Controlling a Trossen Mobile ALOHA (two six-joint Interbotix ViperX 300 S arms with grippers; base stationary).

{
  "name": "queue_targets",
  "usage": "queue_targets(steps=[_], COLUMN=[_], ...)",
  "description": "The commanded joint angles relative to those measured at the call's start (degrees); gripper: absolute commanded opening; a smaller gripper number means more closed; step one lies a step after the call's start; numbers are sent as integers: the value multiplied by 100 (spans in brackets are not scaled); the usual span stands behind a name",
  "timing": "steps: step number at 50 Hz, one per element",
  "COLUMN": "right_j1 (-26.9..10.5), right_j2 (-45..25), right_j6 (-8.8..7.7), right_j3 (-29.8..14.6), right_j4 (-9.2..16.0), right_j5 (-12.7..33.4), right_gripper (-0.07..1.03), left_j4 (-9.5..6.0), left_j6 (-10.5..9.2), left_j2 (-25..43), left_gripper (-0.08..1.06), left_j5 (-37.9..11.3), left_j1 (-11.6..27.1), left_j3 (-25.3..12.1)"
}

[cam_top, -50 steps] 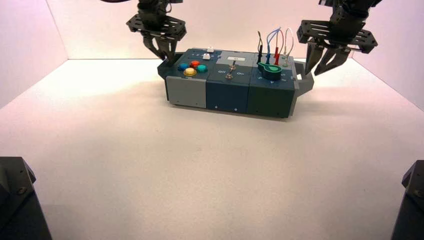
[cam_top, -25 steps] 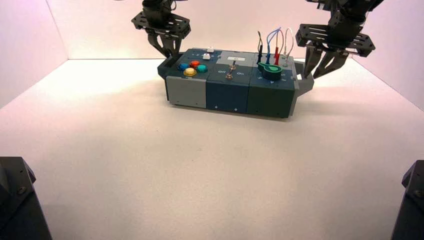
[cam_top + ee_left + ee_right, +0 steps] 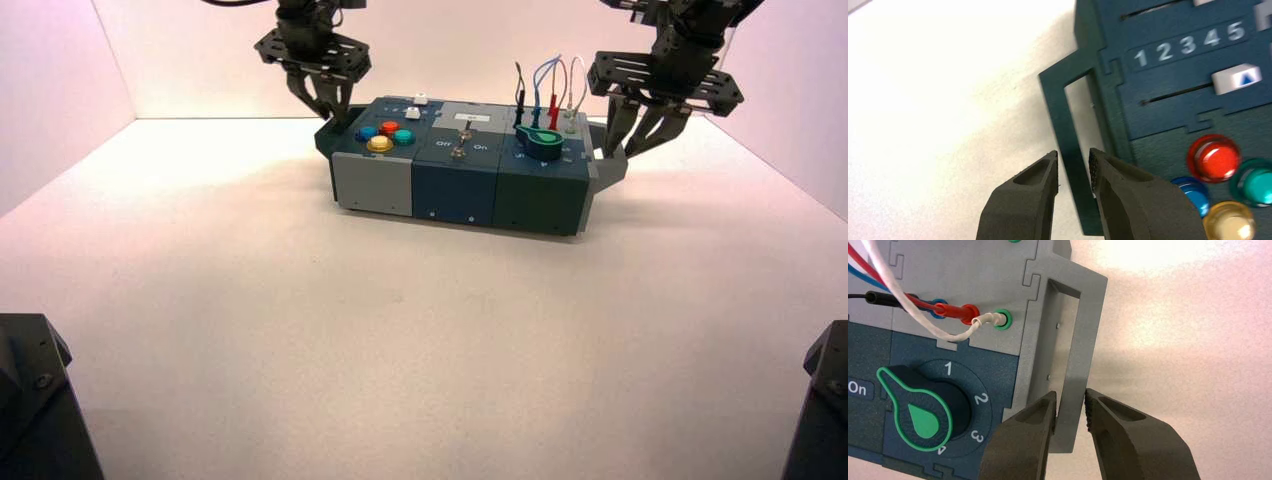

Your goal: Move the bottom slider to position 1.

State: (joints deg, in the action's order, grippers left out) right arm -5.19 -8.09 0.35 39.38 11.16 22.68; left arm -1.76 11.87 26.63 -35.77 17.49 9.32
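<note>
The bottom slider (image 3: pixel 1237 79), a small white knob with a blue triangle, sits at the 5 end of its dark slot. Position 1 (image 3: pixel 1141 58) is the first digit of the 1 2 3 4 5 row, at the slot's other end. From above, that knob (image 3: pixel 413 112) lies just behind the coloured buttons. My left gripper (image 3: pixel 1073 162) is open, its fingers either side of the box's dark teal end handle (image 3: pixel 1055 95). My right gripper (image 3: pixel 1070 405) is open and straddles the grey handle (image 3: pixel 1088 325) at the opposite end.
A second white slider knob (image 3: pixel 1205 2) lies beyond the digit row. Red (image 3: pixel 1213 157), teal (image 3: pixel 1255 182), blue (image 3: pixel 1193 192) and yellow (image 3: pixel 1229 220) buttons sit by the left gripper. A green knob (image 3: pixel 918 412) and plugged wires (image 3: pixel 948 310) sit near the right gripper.
The left gripper rose a little, then came back down over the teal handle. The right gripper edged left and down onto the grey handle. The box and slider have not moved.
</note>
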Motion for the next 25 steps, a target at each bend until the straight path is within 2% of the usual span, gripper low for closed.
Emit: queue_targets(steps=[1, 25], right_j1=[0, -123], right_j2=[62, -220], right_j6=[9, 0], right_j3=[-141, -246], right_j4=[44, 62], right_j5=[-35, -35], right_gripper=[33, 33], left_j4=[18, 9], left_j6=[44, 53], left_j2=[-123, -18], left_gripper=[36, 36], left_j5=[-9, -26], left_j1=[-53, -53], left_j3=[-158, -158])
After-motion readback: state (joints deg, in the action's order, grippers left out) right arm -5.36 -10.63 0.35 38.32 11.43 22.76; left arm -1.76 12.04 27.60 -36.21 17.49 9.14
